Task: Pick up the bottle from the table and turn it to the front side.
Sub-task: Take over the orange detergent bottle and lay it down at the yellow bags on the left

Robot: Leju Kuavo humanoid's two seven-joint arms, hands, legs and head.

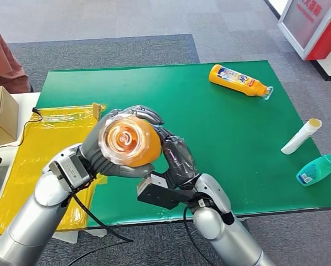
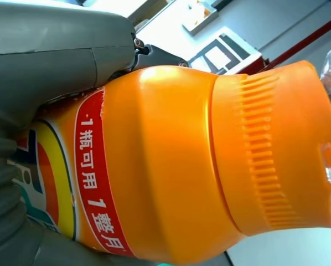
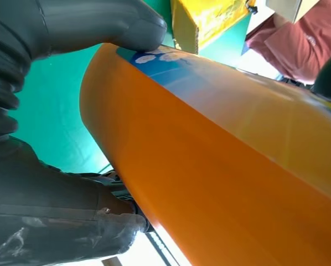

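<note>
Both hands are on the bottle [image 1: 130, 141] now, held up off the mat [image 1: 222, 144], cap end toward the robot's head. Left hand [image 1: 99, 152] wraps it, right hand [image 1: 178, 160] clamps the far side. Mid-turn, I'd say; next it needs rotating till the label faces front.

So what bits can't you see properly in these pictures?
- Head view: the orange plastic bottle points its clear-capped end at the camera, so its label is hidden; both hands wrap its sides.
- Left wrist view: the left hand's grey cover hides part of the label.
- Right wrist view: the bottle is cut off by the edges.
- Head view: print on the lying orange bottle is too small.
</note>
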